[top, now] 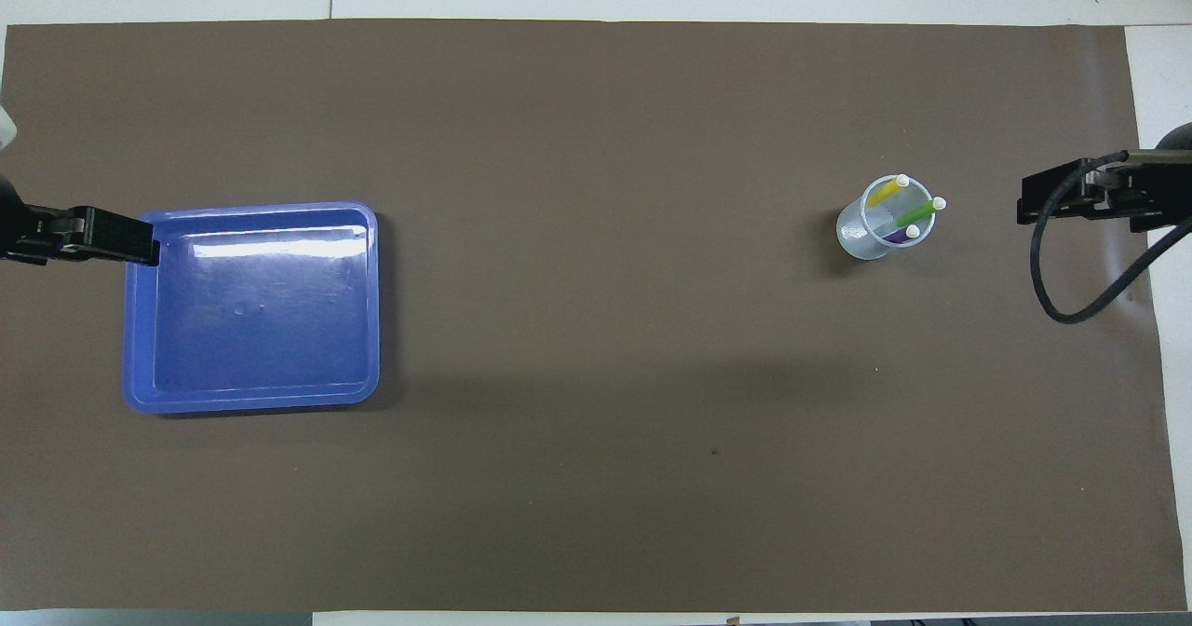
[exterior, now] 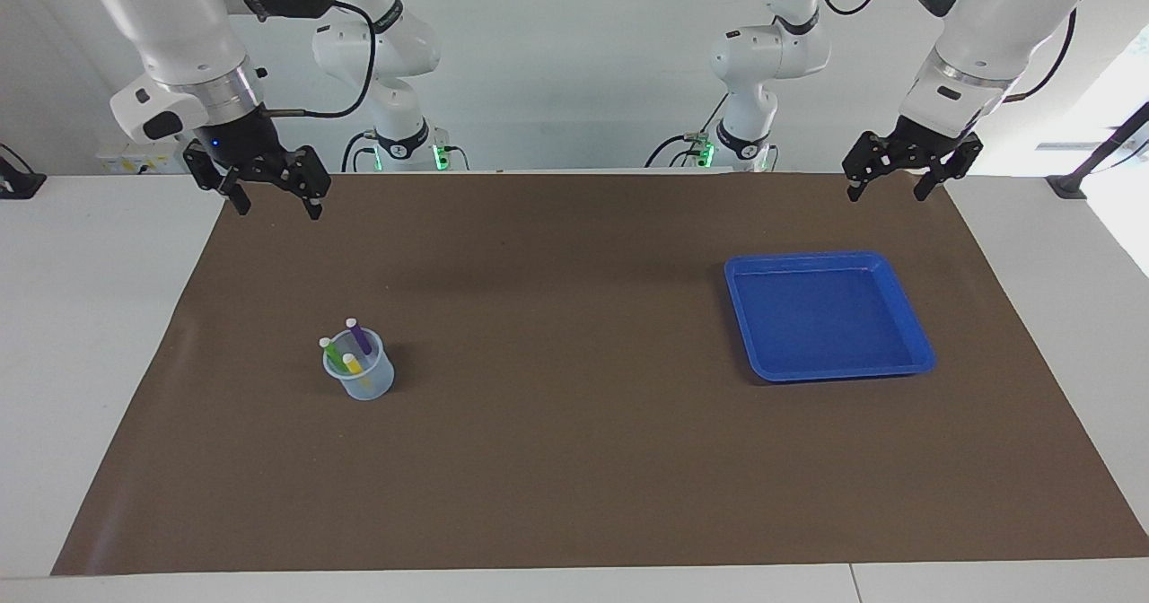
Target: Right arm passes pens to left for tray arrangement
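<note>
Brown-covered counter (exterior: 574, 459) spread wide. Blue tray (exterior: 907, 365) at frame right, empty, awaiting pens. Cup (exterior: 363, 388) at lower left, propping three pens (exterior: 346, 345) upright for picking. Left gripper (exterior: 899, 192) upper right, right gripper (exterior: 274, 204) upper left: both open, empty, raised.

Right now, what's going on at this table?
Nothing is being handled yet. Three pens, purple, yellow and green, stand in a small clear cup toward the right arm's end. The blue tray sits empty toward the left arm's end. The right gripper hangs open over the mat's edge nearest the robots, the left gripper likewise at its own end, also open. Both arms wait; no pen has been passed.
</note>
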Controlling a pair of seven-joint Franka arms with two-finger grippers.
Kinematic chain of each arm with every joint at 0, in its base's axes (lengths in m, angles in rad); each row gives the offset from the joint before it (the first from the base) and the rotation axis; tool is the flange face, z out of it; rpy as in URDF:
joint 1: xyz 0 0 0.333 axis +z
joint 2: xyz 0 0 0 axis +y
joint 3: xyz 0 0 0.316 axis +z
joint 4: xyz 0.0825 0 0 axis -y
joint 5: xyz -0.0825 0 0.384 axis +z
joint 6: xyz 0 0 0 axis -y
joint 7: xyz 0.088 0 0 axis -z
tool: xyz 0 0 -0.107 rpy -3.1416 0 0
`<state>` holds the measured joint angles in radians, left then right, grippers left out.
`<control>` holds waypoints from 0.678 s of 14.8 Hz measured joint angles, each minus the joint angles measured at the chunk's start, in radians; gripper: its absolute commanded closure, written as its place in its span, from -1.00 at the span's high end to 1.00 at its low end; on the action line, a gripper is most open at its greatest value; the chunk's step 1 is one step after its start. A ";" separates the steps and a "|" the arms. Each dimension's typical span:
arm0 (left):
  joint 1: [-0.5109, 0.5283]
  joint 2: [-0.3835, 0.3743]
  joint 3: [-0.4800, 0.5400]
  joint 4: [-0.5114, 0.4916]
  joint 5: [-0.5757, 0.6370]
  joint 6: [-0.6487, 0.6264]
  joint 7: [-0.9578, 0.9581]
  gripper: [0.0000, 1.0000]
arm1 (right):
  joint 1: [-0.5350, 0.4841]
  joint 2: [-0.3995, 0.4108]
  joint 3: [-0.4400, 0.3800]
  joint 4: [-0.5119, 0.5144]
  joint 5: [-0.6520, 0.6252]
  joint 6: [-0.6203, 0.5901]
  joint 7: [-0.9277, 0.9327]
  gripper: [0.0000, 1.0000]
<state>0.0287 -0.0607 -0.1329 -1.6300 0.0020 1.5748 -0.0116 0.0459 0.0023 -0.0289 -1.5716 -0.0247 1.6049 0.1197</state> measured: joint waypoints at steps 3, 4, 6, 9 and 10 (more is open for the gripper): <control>0.000 0.000 0.000 0.000 0.000 0.000 0.000 1.00 | 0.000 0.000 0.000 0.000 0.000 0.000 0.000 1.00; 0.000 0.000 0.000 0.000 0.000 0.000 0.000 1.00 | 0.000 0.000 0.000 0.000 0.000 0.000 0.000 1.00; 0.001 0.000 0.001 0.000 0.000 0.000 0.000 1.00 | 0.000 0.000 0.000 -0.002 0.000 -0.001 0.000 1.00; 0.001 0.000 0.001 0.000 0.000 0.000 0.000 1.00 | 0.000 0.000 0.000 -0.020 0.000 0.021 0.000 1.00; 0.001 0.000 0.001 0.000 0.000 0.000 0.000 1.00 | 0.000 -0.003 0.000 -0.042 0.001 0.070 0.000 1.00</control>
<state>0.0298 -0.0607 -0.1321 -1.6300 0.0020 1.5751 -0.0117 0.0460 -0.0004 -0.0285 -1.6138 -0.0239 1.6749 0.1197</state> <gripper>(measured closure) 0.000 0.000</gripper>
